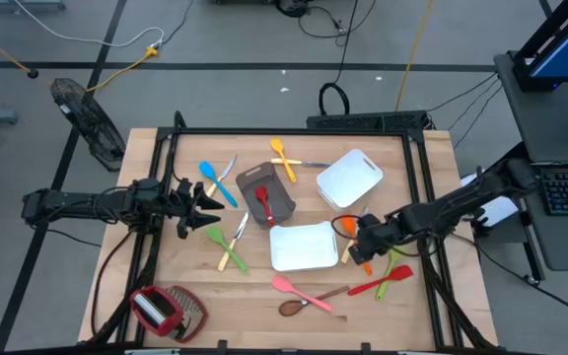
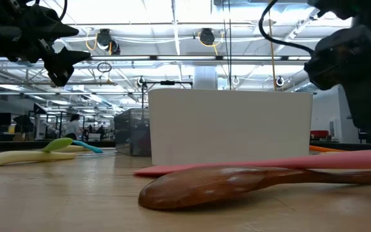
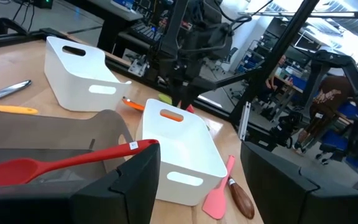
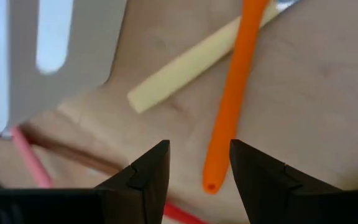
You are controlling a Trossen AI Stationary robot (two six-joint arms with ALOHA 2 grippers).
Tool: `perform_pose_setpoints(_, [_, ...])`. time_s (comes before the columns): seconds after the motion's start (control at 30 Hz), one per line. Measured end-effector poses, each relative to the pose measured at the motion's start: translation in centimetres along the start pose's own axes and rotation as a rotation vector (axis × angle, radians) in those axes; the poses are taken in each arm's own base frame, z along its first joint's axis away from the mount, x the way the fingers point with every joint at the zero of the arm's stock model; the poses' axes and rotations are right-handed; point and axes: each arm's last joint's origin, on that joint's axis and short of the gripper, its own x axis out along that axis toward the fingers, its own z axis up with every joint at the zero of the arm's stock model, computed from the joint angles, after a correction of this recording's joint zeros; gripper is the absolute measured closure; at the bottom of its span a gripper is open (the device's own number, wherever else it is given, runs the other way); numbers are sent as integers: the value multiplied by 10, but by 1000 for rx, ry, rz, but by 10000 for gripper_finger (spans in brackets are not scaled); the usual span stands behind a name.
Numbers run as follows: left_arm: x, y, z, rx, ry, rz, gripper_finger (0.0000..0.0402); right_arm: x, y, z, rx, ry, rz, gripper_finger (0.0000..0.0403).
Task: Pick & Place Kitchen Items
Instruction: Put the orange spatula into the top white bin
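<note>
**Two open grippers, nothing held**

Two dark fingers of the right gripper (image 4: 199,165) stand parted above the tip of an orange handle (image 4: 232,93); they hold nothing. A pale handle (image 4: 185,65) lies at ten o'clock from that tip, near a white tray (image 1: 304,247). The left gripper (image 1: 208,205) hangs wide open and empty, at nine o'clock from the grey bin (image 1: 282,202) holding a red spoon (image 1: 262,201).

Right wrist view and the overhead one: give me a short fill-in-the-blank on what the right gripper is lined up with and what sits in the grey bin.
1. The right gripper hovers with open jaws over the end of a utensil coloured ____.
2. Beside that utensil lies a pale yellow handle, and the two ____ each other.
3. The grey bin holds a spoon coloured ____.

Missing words: orange; cross; red
</note>
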Motion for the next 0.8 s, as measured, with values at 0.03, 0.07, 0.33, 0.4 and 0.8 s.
perform_pose_setpoints(0.03, [0,0,0,0,0,0,174,0,1,1,0,-14,-2,242])
perform_pose_setpoints(0.07, [0,0,0,0,0,0,174,0,2,1,2,-23,-1,243])
perform_pose_setpoints(0.33, [0,0,0,0,1,-1,174,13,-3,3,16,-33,-124,241])
perform_pose_setpoints(0.4, [0,0,0,-3,0,-1,174,17,-3,4,17,-35,-135,241])
perform_pose_setpoints(0.8, [0,0,0,-6,0,-2,174,31,-3,6,45,-38,-194,242])
